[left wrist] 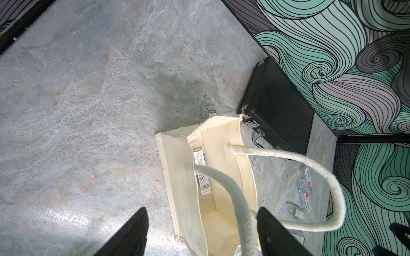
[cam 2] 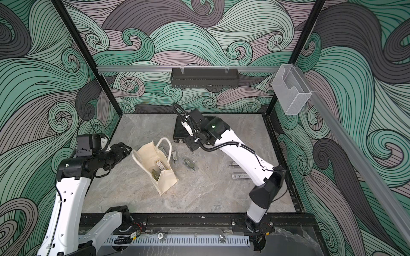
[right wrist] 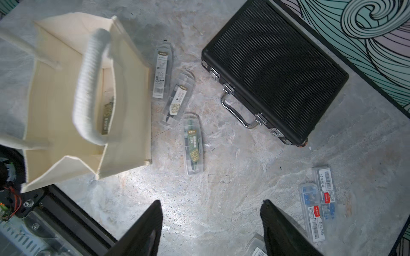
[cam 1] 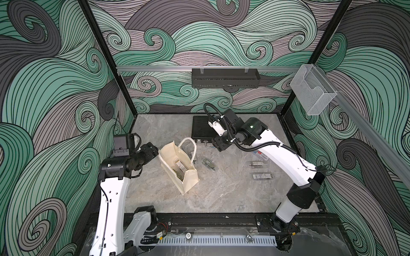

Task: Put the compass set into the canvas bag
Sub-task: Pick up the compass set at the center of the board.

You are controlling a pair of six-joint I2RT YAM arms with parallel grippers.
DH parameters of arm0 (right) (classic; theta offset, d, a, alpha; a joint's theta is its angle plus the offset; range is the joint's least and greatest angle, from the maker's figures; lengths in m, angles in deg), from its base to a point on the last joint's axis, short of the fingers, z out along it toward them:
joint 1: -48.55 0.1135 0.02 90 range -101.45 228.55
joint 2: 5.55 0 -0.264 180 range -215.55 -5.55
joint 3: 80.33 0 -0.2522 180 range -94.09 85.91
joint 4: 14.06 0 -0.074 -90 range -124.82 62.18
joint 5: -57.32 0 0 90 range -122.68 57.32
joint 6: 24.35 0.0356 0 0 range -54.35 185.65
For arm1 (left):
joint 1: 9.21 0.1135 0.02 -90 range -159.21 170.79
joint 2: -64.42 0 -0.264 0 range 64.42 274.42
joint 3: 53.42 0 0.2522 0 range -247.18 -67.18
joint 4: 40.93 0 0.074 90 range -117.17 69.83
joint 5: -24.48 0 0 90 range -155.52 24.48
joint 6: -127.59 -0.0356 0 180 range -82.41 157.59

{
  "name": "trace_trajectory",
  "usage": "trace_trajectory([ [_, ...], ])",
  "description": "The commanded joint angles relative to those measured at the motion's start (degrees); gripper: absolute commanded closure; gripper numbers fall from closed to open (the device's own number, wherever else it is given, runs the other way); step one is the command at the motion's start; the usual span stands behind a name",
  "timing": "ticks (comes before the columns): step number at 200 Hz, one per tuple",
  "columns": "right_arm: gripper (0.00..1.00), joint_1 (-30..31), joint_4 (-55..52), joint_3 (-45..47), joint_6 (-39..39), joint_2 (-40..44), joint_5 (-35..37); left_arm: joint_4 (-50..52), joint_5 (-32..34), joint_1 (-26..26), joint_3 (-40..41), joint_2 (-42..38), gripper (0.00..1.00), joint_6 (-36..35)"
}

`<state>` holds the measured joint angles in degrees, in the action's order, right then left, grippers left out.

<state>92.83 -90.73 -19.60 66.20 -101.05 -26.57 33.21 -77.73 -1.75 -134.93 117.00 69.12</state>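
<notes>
The cream canvas bag [cam 1: 188, 177] [cam 2: 165, 179] stands open left of the table's centre. Inside it lie two clear compass set cases: one with a white label [left wrist: 200, 172] and one with a green card [right wrist: 107, 117]. Several more cases lie on the table: three just right of the bag [right wrist: 161, 73] [right wrist: 177, 99] [right wrist: 193, 144] and blue ones further right [right wrist: 310, 204]. My left gripper [cam 1: 156, 153] [left wrist: 202, 209] is open at the bag's left end, with the near rope handle [left wrist: 233, 199] between its fingers. My right gripper [cam 1: 218, 147] [right wrist: 211, 201] hovers open and empty above the table.
A black ribbed briefcase [cam 1: 200, 130] [right wrist: 275, 71] with metal latches lies shut at the back, under the right wrist. A black wire shelf [cam 1: 225, 77] hangs on the back wall and a clear holder [cam 1: 310, 90] on the right rail.
</notes>
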Motion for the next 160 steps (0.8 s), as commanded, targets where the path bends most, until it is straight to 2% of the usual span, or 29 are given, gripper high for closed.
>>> trace_trajectory([
  [1,0.30,-3.04,6.40,7.66,-2.40,3.53,-1.85,-0.35,0.42,0.53,-2.08,0.42,0.22,0.19],
  [26,0.30,-4.59,9.94,15.60,-3.90,3.54,-5.25,-0.23,0.77,0.53,-2.08,0.45,0.22,0.37],
  [54,0.30,-5.13,12.51,19.46,-2.78,-0.46,-10.46,0.07,0.94,0.46,-2.08,0.42,0.22,0.60],
  [95,0.31,-4.98,13.61,19.28,-2.40,-9.02,-16.47,0.75,0.83,0.45,-2.45,0.34,0.22,0.77],
  [160,0.30,-3.24,13.19,15.87,-7.04,-16.97,-19.05,1.17,1.13,0.45,-2.15,0.59,0.22,0.64],
])
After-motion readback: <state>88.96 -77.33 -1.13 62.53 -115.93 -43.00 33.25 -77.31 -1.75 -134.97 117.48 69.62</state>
